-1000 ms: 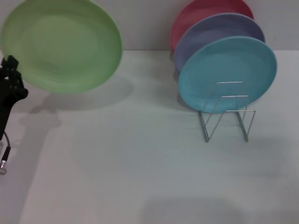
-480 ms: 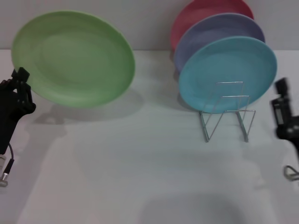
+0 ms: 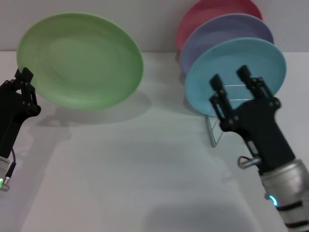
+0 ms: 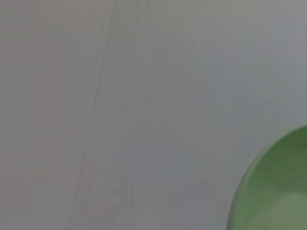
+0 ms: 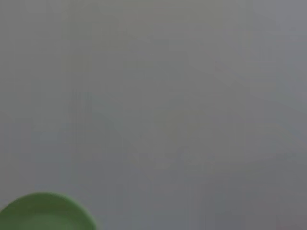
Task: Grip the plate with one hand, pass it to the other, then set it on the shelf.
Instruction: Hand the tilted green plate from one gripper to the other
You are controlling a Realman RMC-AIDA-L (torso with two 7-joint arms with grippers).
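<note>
The light green plate (image 3: 79, 60) hangs tilted above the table at the back left. My left gripper (image 3: 23, 82) is shut on its lower left rim. The plate's edge also shows in the left wrist view (image 4: 273, 187) and in the right wrist view (image 5: 45, 213). My right gripper (image 3: 230, 77) is open and empty, fingers pointing up, right in front of the turquoise plate and well to the right of the green plate. The silver wire rack (image 3: 212, 135) stands behind the right gripper and is mostly hidden by it.
A turquoise plate (image 3: 258, 55), a lavender plate (image 3: 227, 29) and a pink plate (image 3: 212, 12) stand in a row in the rack at the back right. The white table (image 3: 135, 159) lies between my two arms.
My right arm has come in from the right edge to in front of the rack, fingers open. My left gripper has carried the green plate slightly to the right.
</note>
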